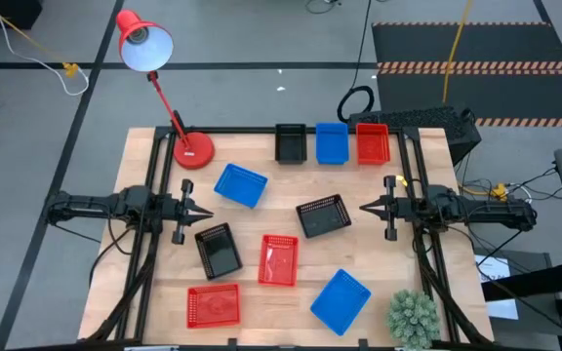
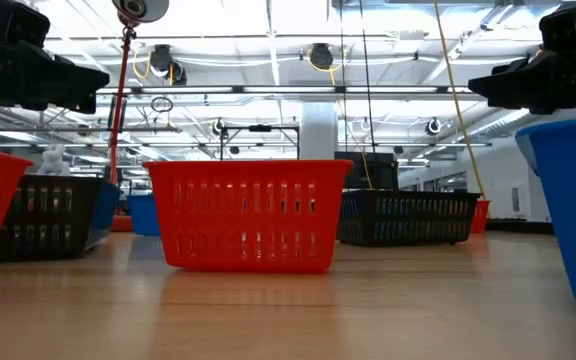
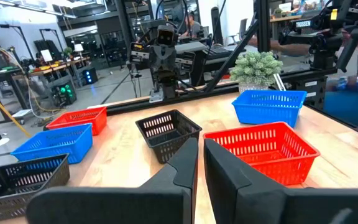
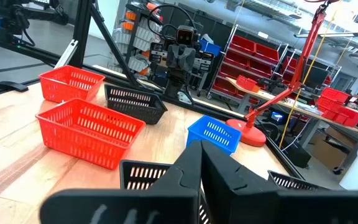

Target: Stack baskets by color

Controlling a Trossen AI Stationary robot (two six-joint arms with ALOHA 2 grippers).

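Three baskets stand in a row at the table's far edge: black (image 1: 290, 142), blue (image 1: 331, 142), red (image 1: 373, 142). The others lie scattered singly on the wood: a blue one (image 1: 240, 184), two black ones (image 1: 323, 215) (image 1: 219, 250), two red ones (image 1: 279, 259) (image 1: 213, 305) and a blue one (image 1: 341, 300) near the front. My left gripper (image 1: 206, 213) hovers shut at the table's left, pointing right, just above the left black basket. My right gripper (image 1: 367, 206) hovers shut at the right, pointing left, beside the right black basket. Neither holds anything.
A red desk lamp stands with its round base (image 1: 192, 151) at the far left of the table, its arm leaning out past the far edge. A green artificial plant (image 1: 414, 317) sits at the near right corner. Black frame rails run along the table's left and right sides.
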